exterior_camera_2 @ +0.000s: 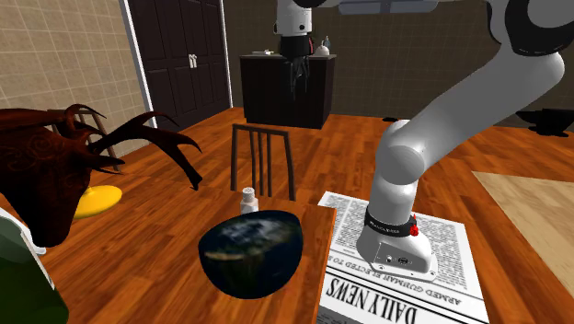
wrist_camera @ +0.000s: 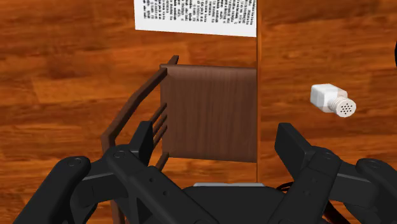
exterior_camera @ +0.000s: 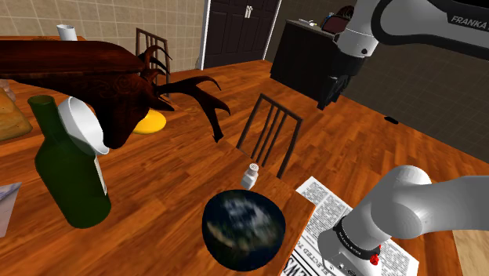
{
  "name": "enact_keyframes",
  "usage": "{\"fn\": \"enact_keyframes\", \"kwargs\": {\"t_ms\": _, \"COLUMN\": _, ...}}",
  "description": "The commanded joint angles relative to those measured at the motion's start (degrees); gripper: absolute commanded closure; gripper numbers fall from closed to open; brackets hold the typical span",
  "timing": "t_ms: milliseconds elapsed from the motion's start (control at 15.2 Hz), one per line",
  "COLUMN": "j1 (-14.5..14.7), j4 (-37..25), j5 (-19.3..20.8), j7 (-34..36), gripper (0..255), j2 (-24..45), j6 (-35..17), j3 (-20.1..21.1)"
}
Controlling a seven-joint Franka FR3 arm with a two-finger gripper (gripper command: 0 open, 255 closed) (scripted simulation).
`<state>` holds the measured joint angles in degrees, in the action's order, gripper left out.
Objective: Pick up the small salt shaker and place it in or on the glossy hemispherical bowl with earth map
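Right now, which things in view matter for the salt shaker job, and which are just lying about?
For the job: salt shaker, earth-map bowl, gripper, open.
Lying about: green bottle, antlered deer figure, wooden chair, newspaper.

The gripper (wrist_camera: 215,132) hangs over a chair (wrist_camera: 210,111), its 2 fingers wide apart; a white shaker (wrist_camera: 331,100) sits beside the chair, a newspaper (wrist_camera: 197,16) beyond.
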<state>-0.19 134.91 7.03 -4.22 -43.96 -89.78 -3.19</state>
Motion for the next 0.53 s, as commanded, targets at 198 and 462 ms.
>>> {"fn": "enact_keyframes", "kwargs": {"t_ms": 198, "j1": 1.4, "j4": 3.2, "j5": -2.3, "j7": 1.8, "gripper": 0, "j2": 1.4, "j6": -3.8, "j3": 1.3}}
{"fn": "enact_keyframes", "kwargs": {"t_ms": 462, "j1": 3.4, "j4": 6.8, "j5": -5.5, "j7": 3.9, "gripper": 0, "j2": 4.0, "j6": -9.2, "j3": 3.2}}
